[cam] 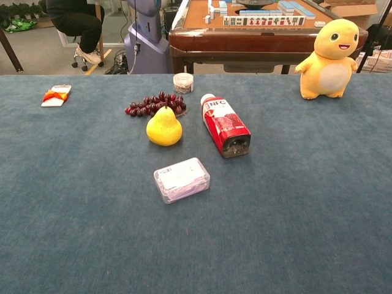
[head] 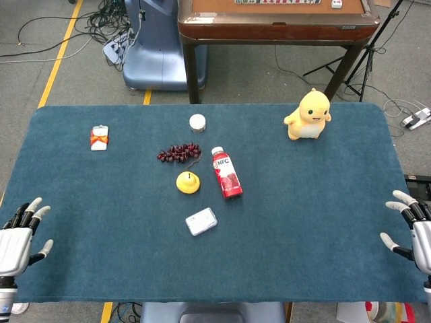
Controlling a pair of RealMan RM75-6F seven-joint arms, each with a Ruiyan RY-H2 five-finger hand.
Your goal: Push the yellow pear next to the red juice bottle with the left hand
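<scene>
Yellow pear [head: 188, 182] upright mid-frame, just left of the lying red juice bottle [head: 227, 173], not touching; left hand [head: 19, 233] lower-left and right hand [head: 412, 227] lower-right, both empty, fingers spread.

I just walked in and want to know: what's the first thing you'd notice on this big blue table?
The bright yellow plush dinosaur toy standing near the far right edge grabs the eye first. Next, in the middle, the red juice bottle lies on its side with the yellow pear just left of it, a small gap between them, and a bunch of dark red grapes behind the pear.
</scene>
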